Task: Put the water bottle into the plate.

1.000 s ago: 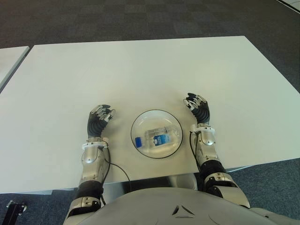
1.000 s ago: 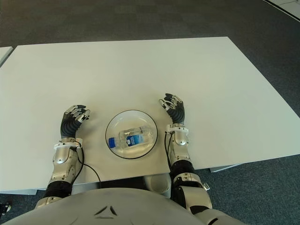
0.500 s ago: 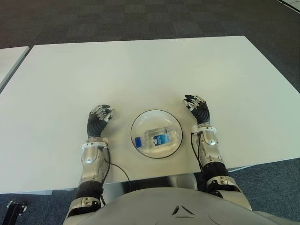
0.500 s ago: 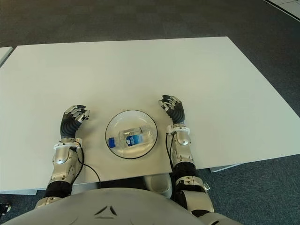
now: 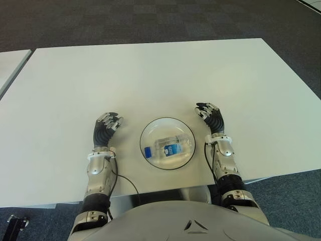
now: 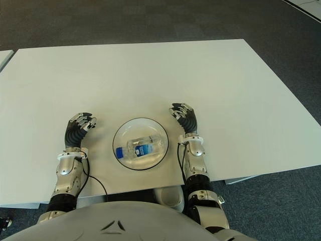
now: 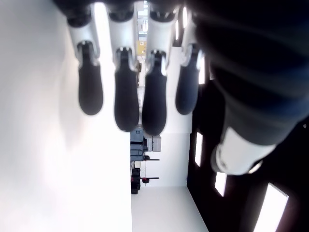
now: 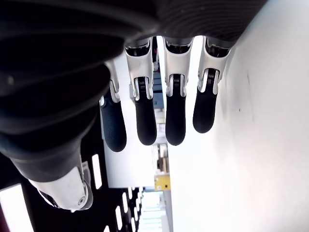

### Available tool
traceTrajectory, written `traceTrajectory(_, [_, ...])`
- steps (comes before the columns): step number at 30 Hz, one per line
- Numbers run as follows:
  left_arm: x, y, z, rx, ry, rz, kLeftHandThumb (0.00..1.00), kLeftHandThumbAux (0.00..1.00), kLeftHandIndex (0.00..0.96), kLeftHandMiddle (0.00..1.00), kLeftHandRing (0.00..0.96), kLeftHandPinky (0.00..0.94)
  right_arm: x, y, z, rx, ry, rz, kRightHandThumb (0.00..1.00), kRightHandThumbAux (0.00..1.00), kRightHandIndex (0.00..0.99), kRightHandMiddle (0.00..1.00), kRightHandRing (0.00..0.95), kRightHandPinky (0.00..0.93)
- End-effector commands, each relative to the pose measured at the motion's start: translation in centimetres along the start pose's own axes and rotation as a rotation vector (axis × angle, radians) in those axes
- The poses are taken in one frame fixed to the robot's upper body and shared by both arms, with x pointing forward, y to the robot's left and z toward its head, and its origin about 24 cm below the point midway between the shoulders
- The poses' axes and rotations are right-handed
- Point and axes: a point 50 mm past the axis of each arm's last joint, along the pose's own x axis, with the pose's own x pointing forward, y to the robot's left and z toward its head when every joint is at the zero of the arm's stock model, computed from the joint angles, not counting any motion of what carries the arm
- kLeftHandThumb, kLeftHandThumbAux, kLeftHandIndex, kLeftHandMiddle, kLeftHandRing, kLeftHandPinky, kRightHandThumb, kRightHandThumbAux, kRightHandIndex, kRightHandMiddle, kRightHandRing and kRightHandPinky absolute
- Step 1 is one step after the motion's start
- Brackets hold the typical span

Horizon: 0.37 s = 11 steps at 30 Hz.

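Note:
A clear water bottle (image 5: 168,147) with a blue cap and a blue label lies on its side inside the glass plate (image 5: 150,132), cap toward my left. The plate sits on the white table (image 5: 150,75) near the front edge, between my two hands. My left hand (image 5: 108,123) shows just left of the plate, fingers relaxed and holding nothing. My right hand (image 5: 210,114) shows just right of the plate, fingers (image 8: 175,124) loosely extended and holding nothing. Neither hand touches the bottle or the plate.
The white table stretches far ahead and to both sides. A second white table's corner (image 5: 10,63) shows at the far left. Dark carpet (image 5: 150,20) lies beyond the table. A thin black cable (image 5: 125,178) runs from my left forearm toward the front edge.
My right hand has drawn slightly back toward me and to the left; the bottle, the plate and my left hand have not moved.

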Motion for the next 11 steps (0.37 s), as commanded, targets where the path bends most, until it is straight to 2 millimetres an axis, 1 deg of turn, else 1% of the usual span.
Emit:
traceTrajectory(1, [-0.77, 0.09, -1.07, -0.008, 0.071, 0.031, 0.707, 0.710, 0.434, 0.565, 0.544, 0.522, -0.69, -0.19, -1.11, 0.017, 0.066, -0.010, 0.715, 0.734, 0.427, 0.462, 0.448, 0.469])
traceTrajectory(11, [-0.84, -0.06, -0.87, -0.009, 0.028, 0.004, 0.706, 0.711, 0.434, 0.571, 0.553, 0.542, -0.77, -0.25, -1.04, 0.008, 0.067, -0.009, 0.714, 0.734, 0.427, 0.462, 0.450, 0.471])
